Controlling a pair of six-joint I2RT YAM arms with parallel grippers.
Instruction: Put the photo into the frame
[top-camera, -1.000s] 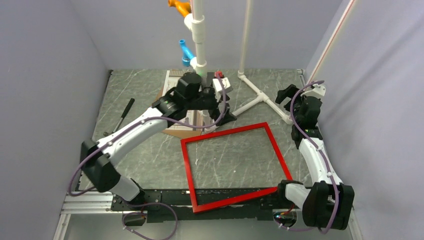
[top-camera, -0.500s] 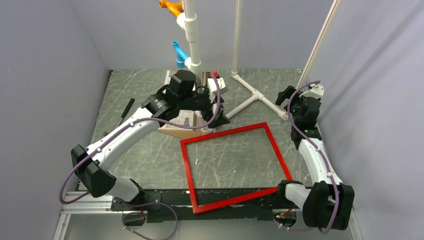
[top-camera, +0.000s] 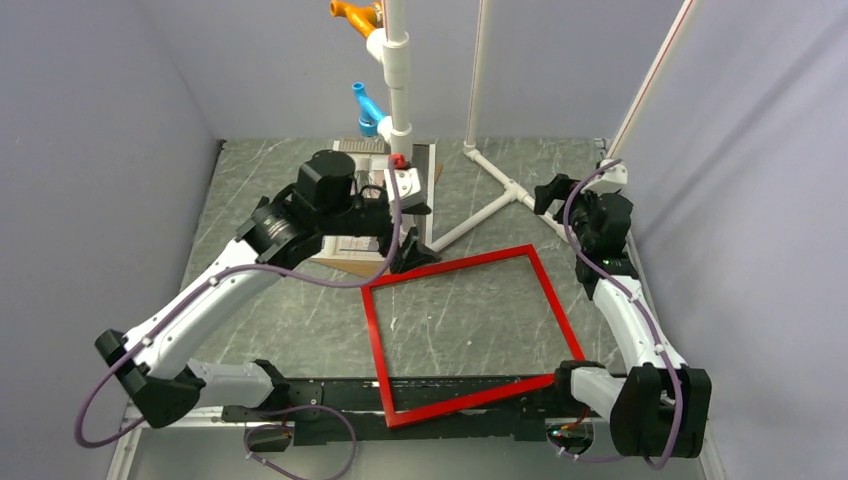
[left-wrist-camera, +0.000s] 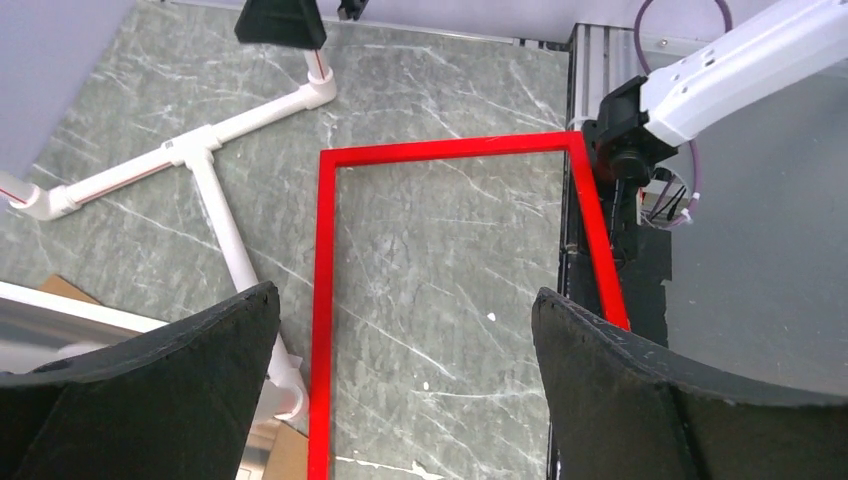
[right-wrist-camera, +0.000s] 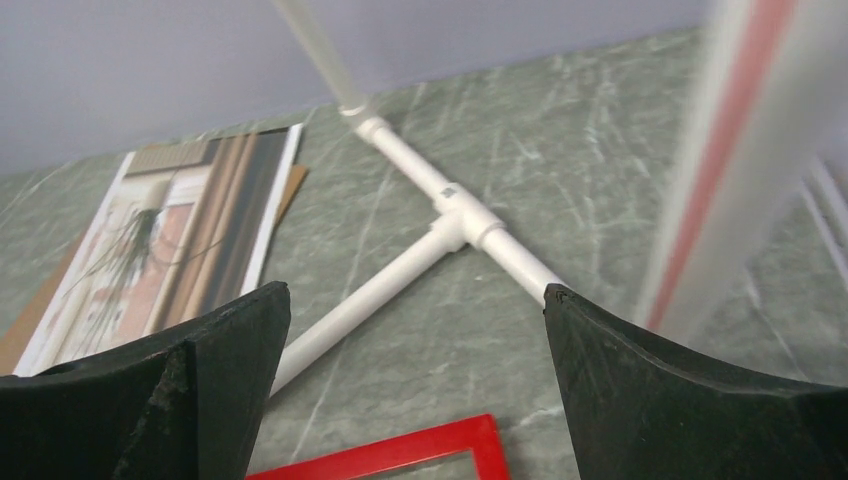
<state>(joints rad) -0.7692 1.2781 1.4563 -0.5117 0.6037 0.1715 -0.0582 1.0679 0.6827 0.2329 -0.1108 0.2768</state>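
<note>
Since the earlier frames, the left arm's wrist has been carried toward the left of the top view, and the right arm has been turned slightly left. The left gripper (left-wrist-camera: 405, 293) is held wide apart, with nothing between its fingers, above the upper-left corner of the frame (top-camera: 450, 267). The right gripper (right-wrist-camera: 415, 291) is likewise spread wide and holds nothing. The frame is laid flat at the centre of the table (top-camera: 240, 170), its near edge overlapping the arms' base rail. The photo (right-wrist-camera: 160, 240) is seen print side up on a brown board (top-camera: 345, 265) in the upper centre, left of the white pipe stand (top-camera: 500, 185), apart from the frame.
</note>
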